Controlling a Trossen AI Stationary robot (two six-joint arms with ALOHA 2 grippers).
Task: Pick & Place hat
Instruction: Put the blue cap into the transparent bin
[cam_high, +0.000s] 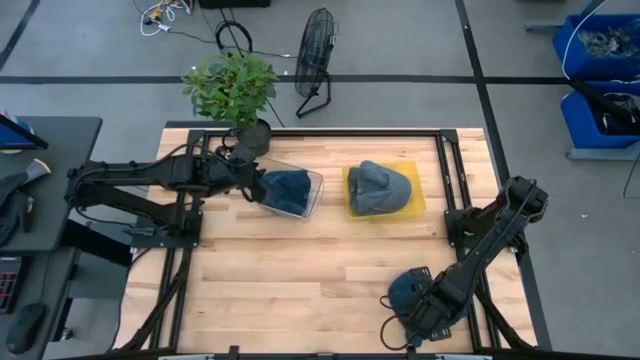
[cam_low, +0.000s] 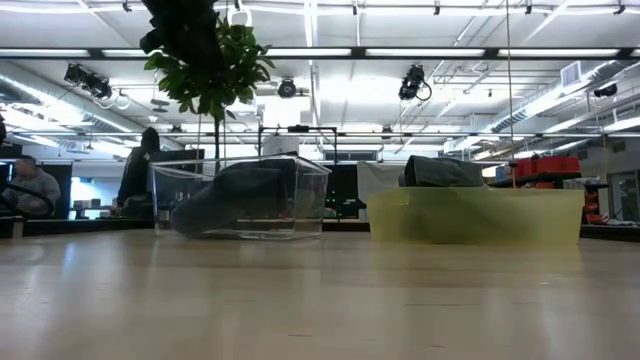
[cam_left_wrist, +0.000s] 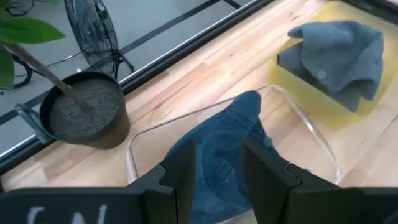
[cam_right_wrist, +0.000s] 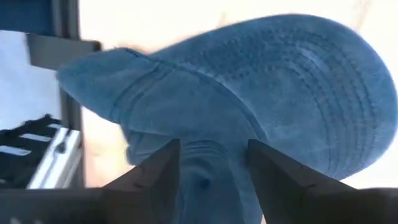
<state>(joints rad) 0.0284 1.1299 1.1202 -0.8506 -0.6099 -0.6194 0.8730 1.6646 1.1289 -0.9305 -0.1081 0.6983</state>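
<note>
A dark blue hat (cam_high: 288, 187) lies in a clear plastic bin (cam_high: 313, 196) on the table's far left part. In the low view the same hat (cam_low: 240, 205) rests on the bin's floor. My left gripper (cam_high: 258, 186) reaches in from the left, part open above it. A grey hat (cam_high: 380, 186) sits in a yellow tray (cam_high: 415, 205) to the right. A second blue hat (cam_high: 408, 287) is at the table's near edge on the right, with my right gripper (cam_high: 418, 312) closing on it. My left gripper (cam_left_wrist: 219, 171) hangs part open and empty above the blue hat, coming in slanting from the table's left over the bin's rim. The hat lies on the bin's floor. My right gripper (cam_right_wrist: 214, 177) is closing on a raised fold of the blue hat (cam_right_wrist: 211, 155) between its two fingers (cam_right_wrist: 161, 177), beside the stitched brim (cam_right_wrist: 323, 93). The fingers point down from above. I cannot tell whether the hat is lifted off the table.
A potted plant (cam_high: 240, 95) stands at the far edge just behind the clear bin. The arms' frame rails (cam_high: 452, 170) run along both sides of the table. Bare wood (cam_high: 300, 270) lies in the middle and near left. A floor fan (cam_high: 315, 60) stands beyond the table.
</note>
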